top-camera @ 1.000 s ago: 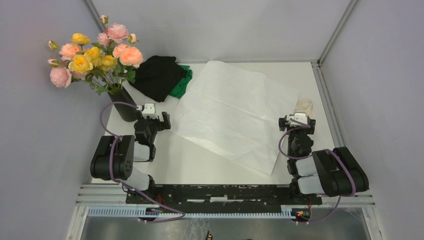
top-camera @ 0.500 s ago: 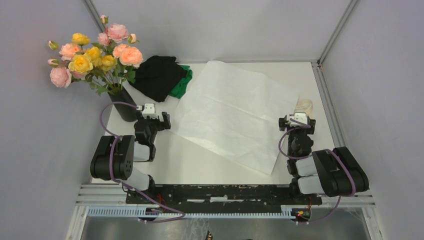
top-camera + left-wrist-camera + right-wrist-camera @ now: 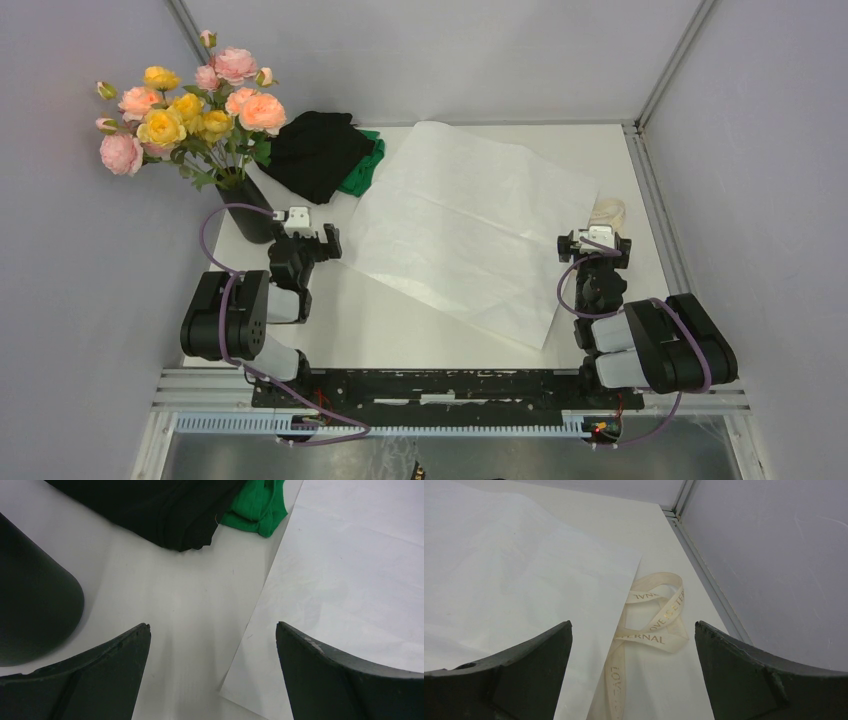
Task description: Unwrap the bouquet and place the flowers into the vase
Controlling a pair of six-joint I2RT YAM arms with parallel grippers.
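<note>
- We judged the task finished: the flowers [image 3: 190, 105] stood in the vase [image 3: 252, 212], far left; the paper [image 3: 470, 225] lay flat, the ribbon [image 3: 654, 615] loose beside it
- The left gripper [image 3: 212, 626] and right gripper [image 3: 633, 624] hung with jaws spread, empty
- Next, we reckoned, only parking the arms

White table [image 3: 340, 330] — four things on it.
Paper sheet [image 3: 470, 225] flat at centre; cloth heap [image 3: 320, 155] behind-left; vase [image 3: 252, 212] at left edge; ribbon [image 3: 608, 212] at sheet's right corner.
</note>
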